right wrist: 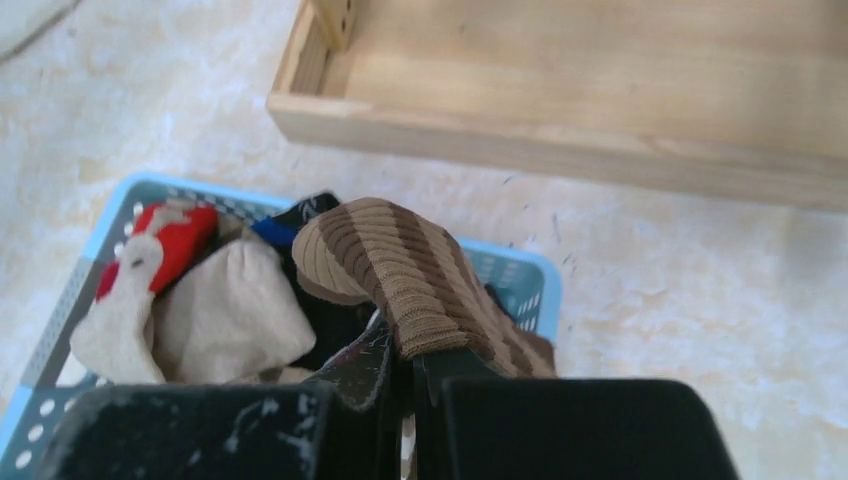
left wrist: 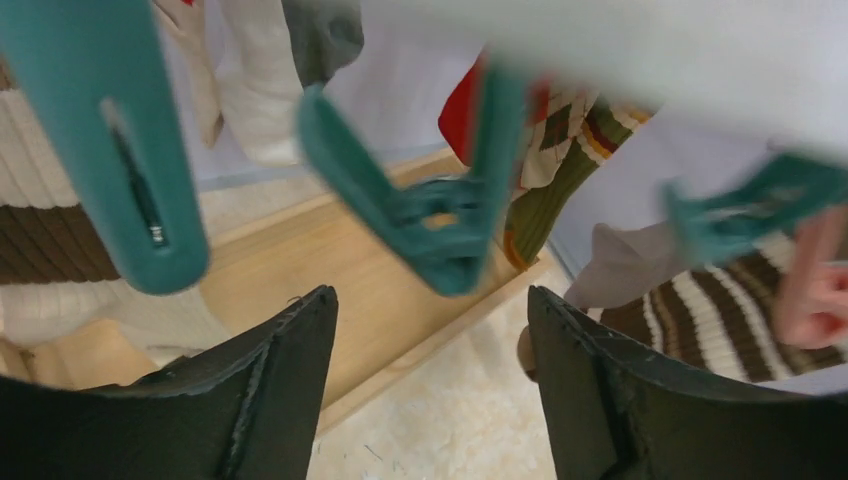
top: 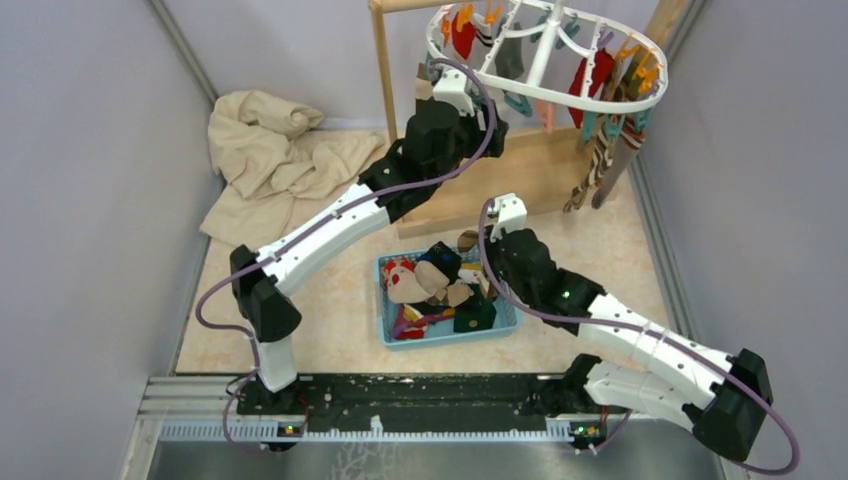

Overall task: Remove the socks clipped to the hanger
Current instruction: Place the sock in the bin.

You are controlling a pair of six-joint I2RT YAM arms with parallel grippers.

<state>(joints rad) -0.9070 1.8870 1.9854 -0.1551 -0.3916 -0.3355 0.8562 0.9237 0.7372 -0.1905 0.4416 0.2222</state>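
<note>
Just beneath the left rim of the hanger (top: 543, 55), the left tool (left wrist: 430, 330) is pictured with its jaws spread wide and nothing held between them. A teal clip (left wrist: 432, 235) of the hanger hangs right above the gap. Below the hanger, toward the arm bases, the right tool (right wrist: 410, 365) is closed on a brown striped sock (right wrist: 420, 270). A blue basket (right wrist: 535, 275) of loose socks is seen there too. Several socks (top: 597, 75) are shown clipped around the hanger's ring. Among them are a green-and-orange one (left wrist: 545, 200) and a brown-and-cream striped one (left wrist: 720, 320).

The step in hand is judged to be the putting of the striped sock into the basket by the right tool. The teal clip appears to hold nothing, though the view is blurred, so a shift along the hanger to a clip with cloth in it is probably needed. The fabric is best gripped just under its clip, not on the clip itself. It should then be drawn straight down, so that the hanger is not set swinging on the wooden rack (top: 383, 70). The sock in the right tool is best released low, so that none is spilled onto the table (top: 640, 260).
</note>
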